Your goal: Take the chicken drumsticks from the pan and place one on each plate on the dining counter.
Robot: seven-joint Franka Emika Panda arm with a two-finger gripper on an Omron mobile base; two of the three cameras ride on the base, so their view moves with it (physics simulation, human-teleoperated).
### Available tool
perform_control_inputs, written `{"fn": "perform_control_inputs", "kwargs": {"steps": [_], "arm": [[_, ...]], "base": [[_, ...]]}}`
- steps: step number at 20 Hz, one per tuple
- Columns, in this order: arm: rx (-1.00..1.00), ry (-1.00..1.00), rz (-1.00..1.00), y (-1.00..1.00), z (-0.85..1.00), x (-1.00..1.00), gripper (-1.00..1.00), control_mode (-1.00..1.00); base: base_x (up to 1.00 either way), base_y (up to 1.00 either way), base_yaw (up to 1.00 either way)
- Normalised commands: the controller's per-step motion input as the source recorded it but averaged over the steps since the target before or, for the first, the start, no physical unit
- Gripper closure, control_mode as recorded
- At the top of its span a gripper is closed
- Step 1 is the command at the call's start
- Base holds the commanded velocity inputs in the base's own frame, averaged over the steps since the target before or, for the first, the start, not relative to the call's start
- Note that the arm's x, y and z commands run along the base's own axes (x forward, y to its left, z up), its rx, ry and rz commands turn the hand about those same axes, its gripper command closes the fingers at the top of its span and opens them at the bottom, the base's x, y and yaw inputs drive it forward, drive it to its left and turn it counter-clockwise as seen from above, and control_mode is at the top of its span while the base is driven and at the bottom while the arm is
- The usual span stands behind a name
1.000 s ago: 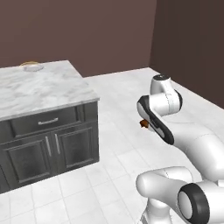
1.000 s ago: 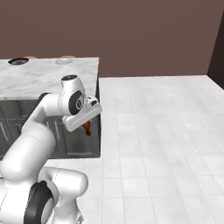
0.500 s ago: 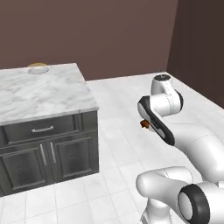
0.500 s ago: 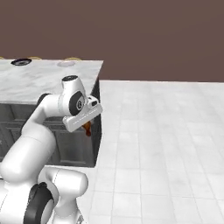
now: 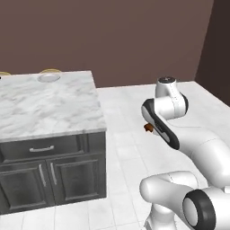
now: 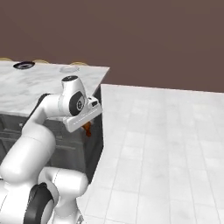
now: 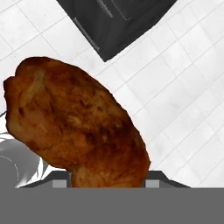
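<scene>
Tool fingertips hidden behind reddish-brown drumstick [image 7: 78,127]; dark plate [image 6: 24,65] too small for detail.

No text, label or number is legible.

Rendered home kitchen: marble tabletop [image 5: 49,105] over dark cabinets [image 5: 54,173] with drawer pulls, white tiled floor [image 6: 162,144], plain brown wall [image 5: 112,36].

Glossy white arm [image 5: 197,143], rounded segments, dark joint rings.
</scene>
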Motion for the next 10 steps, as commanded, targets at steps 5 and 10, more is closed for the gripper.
{"fn": "perform_control_inputs", "kwargs": {"steps": [5,10], "arm": [[0.00,0.00,0.00,0.00,0.00,0.00,1.00,1.00],[0.00,0.00,0.00,0.00,0.00,0.00,1.00,1.00]], "base": [[0.86,-0.44,0.28],[0.81,-0.64,0.04]]}}
